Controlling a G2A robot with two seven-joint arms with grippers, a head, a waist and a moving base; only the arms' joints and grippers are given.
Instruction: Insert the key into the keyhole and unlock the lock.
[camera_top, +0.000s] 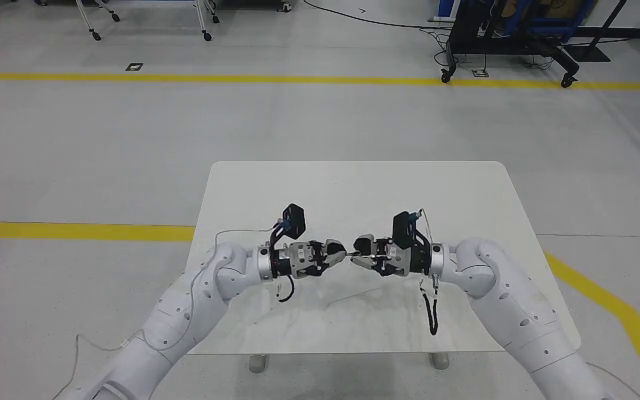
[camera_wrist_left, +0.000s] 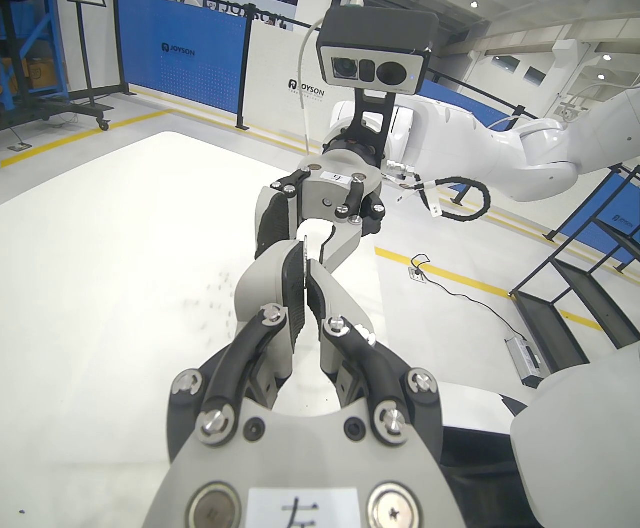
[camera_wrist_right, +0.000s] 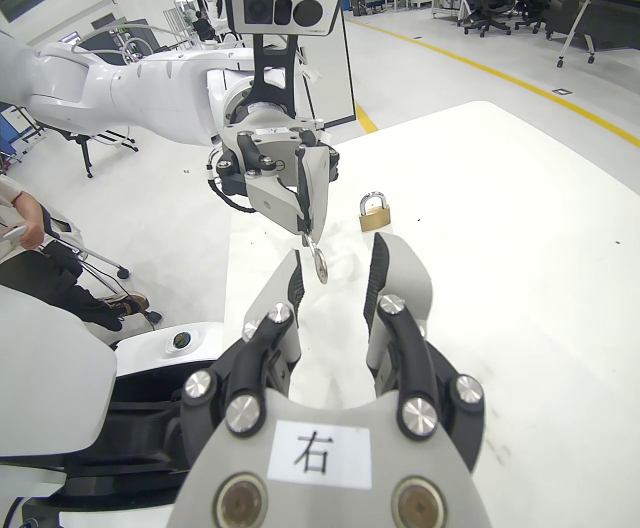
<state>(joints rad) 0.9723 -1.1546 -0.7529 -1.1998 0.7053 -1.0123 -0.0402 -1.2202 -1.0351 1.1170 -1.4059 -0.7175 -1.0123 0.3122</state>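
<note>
I have both arms meeting over the middle of the white bench (camera_top: 450, 200), tool tips facing each other and nearly touching. The left tool (camera_wrist_left: 305, 265) is clamped shut on the key (camera_wrist_right: 320, 262): its black pads (camera_wrist_left: 292, 280) pinch one end of the thin metal, and the round, holed head sticks out past the fingertips. From the right wrist camera I see that head hanging between the fingers of the right tool (camera_wrist_right: 336, 247), nearer to one pad (camera_wrist_right: 296, 280) than the other, and as far as I can tell touching neither. The right tool is partly open and grips nothing. The padlock (camera_wrist_right: 374, 212), brass body with a silver shackle seated in it, rests on the bench by itself, lower than the two tools and apart from both, past the right tool's fingertips. I cannot tell which way its keyhole faces. In the top view the left tool (camera_top: 338, 252) and right tool (camera_top: 358, 247) sit just beside each other.
</note>
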